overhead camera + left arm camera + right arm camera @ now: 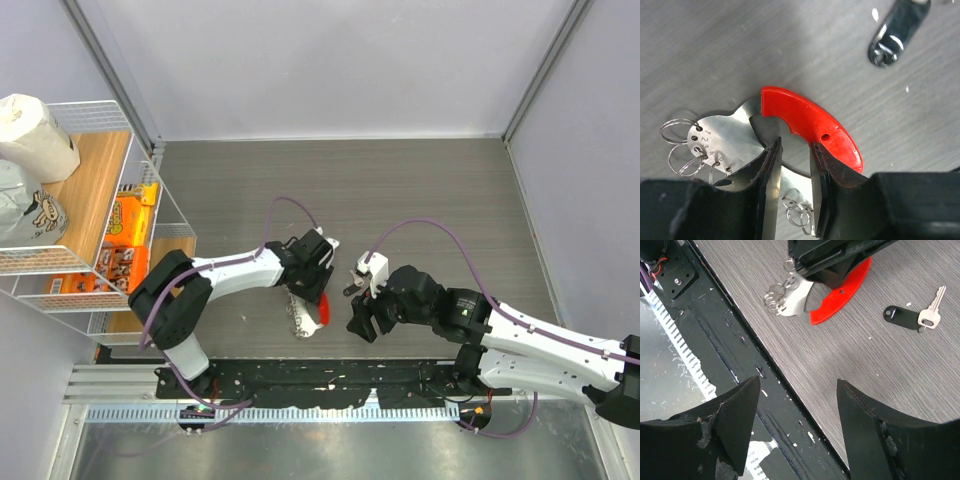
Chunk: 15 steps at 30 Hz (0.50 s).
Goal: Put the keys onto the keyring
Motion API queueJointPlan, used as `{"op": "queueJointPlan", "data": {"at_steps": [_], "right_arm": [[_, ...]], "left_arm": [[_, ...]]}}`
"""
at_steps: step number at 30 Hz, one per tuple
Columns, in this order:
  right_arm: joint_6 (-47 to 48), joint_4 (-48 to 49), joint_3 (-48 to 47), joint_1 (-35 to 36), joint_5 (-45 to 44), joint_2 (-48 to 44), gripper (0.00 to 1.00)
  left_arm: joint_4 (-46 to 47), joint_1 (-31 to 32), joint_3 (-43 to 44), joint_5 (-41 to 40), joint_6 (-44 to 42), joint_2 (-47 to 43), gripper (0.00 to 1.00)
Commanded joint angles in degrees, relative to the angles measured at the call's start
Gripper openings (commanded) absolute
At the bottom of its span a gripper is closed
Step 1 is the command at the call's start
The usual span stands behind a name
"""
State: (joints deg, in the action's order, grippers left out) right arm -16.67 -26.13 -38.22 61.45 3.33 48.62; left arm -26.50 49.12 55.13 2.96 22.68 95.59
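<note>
The keyring [810,122] is a curved red strip joined to a silvery plate [727,140] that carries several small wire rings. My left gripper [796,147] is part open over it, with the red strip by one finger and the plate by the other. From above, the keyring [310,315] lies just below that gripper [314,283]. The keys [930,311], a silver key on a black tag [892,32], lie flat on the table beside the keyring [837,297]. My right gripper [799,382] is open and empty over the table's near edge [358,325].
A white wire shelf [130,215] at the left holds snack boxes and bags. A black mounting rail [740,365] runs along the table's near edge, under the right gripper. Grey walls enclose the wooden tabletop [430,190].
</note>
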Motion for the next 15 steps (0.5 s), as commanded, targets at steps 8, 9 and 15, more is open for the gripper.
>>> {"op": "queueJointPlan", "data": {"at_steps": [8, 9, 15], "right_arm": [[-1.2, 6.4, 1.3, 0.6, 1.1, 5.5, 0.69], [-1.5, 7.7, 1.3, 0.5, 1.1, 6.3, 0.68], [-3.5, 11.4, -0.4, 3.9, -1.9, 13.6, 0.68]], "left_arm": [[2.2, -5.8, 4.4, -3.7, -4.0, 3.7, 0.34], [2.2, -5.8, 4.6, -3.5, -3.4, 3.6, 0.34], [2.1, -5.8, 6.2, -3.1, -1.4, 0.0, 0.34]]}}
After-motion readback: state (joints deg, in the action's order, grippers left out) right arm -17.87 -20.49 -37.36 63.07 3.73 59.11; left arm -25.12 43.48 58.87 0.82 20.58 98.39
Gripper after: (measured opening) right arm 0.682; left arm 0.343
